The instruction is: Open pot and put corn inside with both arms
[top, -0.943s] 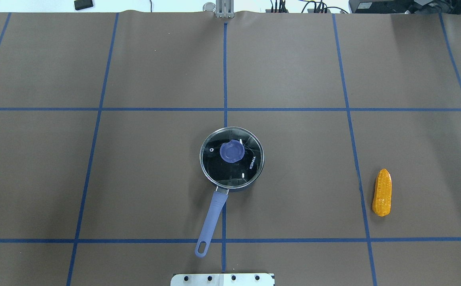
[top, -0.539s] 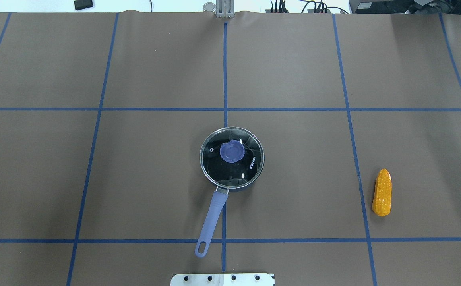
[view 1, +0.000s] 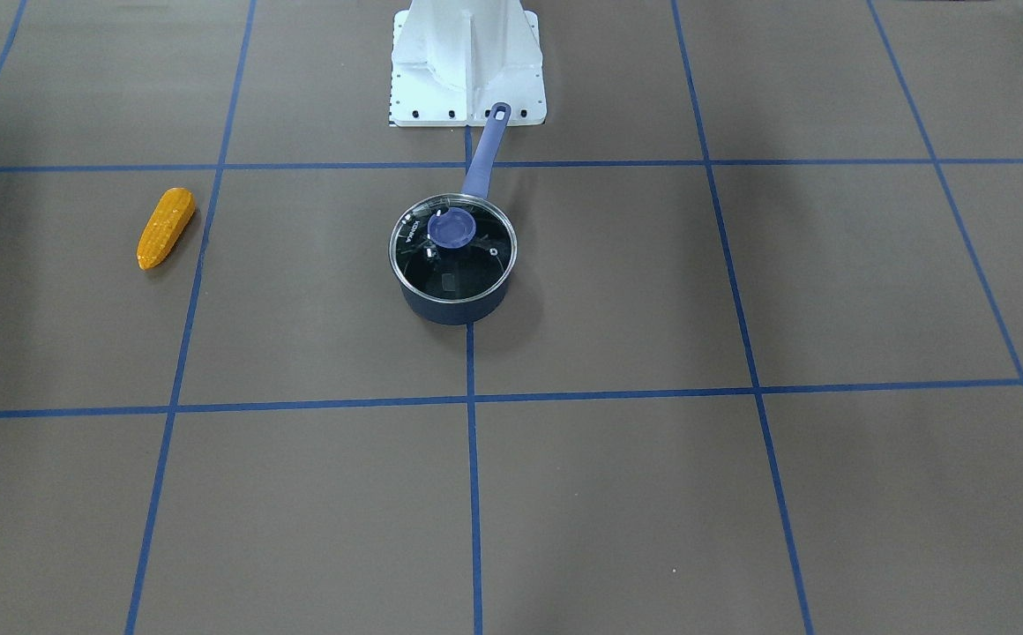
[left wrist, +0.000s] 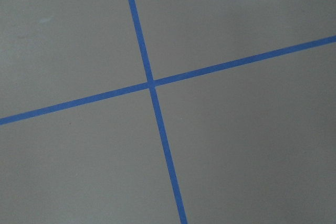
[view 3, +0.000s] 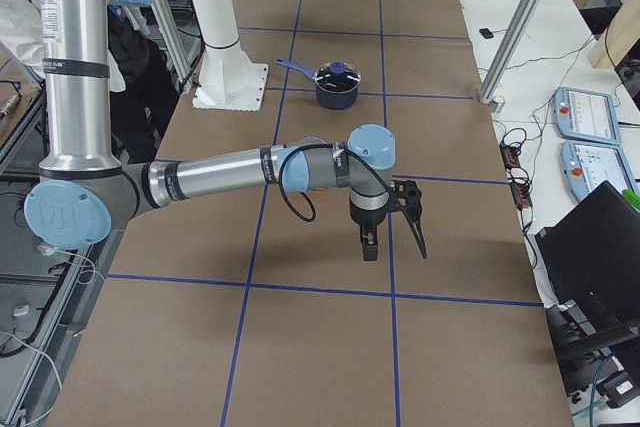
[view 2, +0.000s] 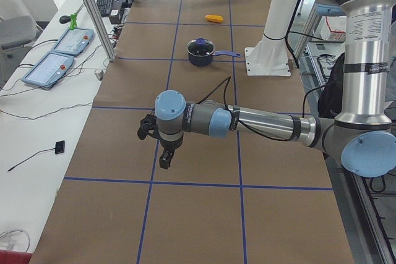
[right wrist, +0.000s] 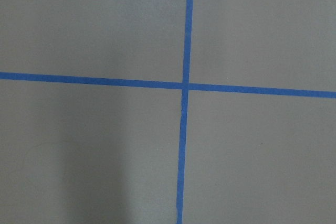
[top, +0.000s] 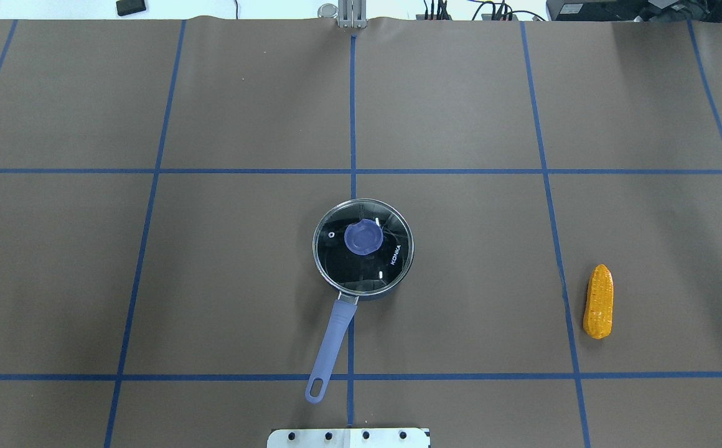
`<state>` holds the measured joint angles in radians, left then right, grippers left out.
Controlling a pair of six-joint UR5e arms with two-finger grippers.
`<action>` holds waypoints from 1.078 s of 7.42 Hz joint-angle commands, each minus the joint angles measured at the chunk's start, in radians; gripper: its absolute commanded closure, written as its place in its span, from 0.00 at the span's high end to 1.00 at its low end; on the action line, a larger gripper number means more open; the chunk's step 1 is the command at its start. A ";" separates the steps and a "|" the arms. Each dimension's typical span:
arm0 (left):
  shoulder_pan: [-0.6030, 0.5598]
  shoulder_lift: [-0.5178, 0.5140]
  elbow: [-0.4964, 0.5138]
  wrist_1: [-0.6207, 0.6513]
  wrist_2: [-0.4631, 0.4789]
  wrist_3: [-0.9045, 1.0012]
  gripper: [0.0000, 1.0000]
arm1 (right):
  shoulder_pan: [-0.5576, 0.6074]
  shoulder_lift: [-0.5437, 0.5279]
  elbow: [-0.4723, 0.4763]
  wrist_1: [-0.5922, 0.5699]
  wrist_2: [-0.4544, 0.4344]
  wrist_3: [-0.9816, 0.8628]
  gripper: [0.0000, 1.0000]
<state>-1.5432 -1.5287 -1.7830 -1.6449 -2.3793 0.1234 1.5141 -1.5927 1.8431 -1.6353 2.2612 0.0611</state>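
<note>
The dark navy pot (view 1: 454, 309) stands near the table's middle, its purple-blue handle (top: 331, 339) pointing toward the robot's base. A glass lid with a blue knob (top: 361, 238) sits closed on it. The orange-yellow corn (top: 599, 301) lies on the table far right of the pot; in the front-facing view the corn (view 1: 165, 227) is on the left. My left gripper (view 2: 154, 145) hangs over the table's left end, and my right gripper (view 3: 393, 237) over its right end, both far from pot and corn. I cannot tell whether either is open or shut.
The brown table cover carries a grid of blue tape lines. The white base plate (top: 348, 437) sits at the near edge, just behind the handle's end. Both wrist views show only tape crossings. Control pendants (view 2: 59, 51) lie on the side bench.
</note>
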 commanded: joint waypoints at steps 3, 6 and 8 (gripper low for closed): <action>0.000 -0.028 -0.009 -0.198 -0.064 0.001 0.98 | 0.000 0.000 -0.019 0.206 -0.005 0.002 1.00; 0.102 -0.123 -0.022 -0.289 -0.051 -0.301 0.98 | -0.041 0.019 -0.045 0.333 0.001 0.208 1.00; 0.252 -0.185 -0.056 -0.293 0.052 -0.527 1.00 | -0.051 0.017 -0.048 0.353 0.001 0.215 1.00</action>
<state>-1.3870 -1.6744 -1.8210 -1.9357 -2.3857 -0.2484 1.4715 -1.5750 1.7960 -1.2975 2.2628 0.2598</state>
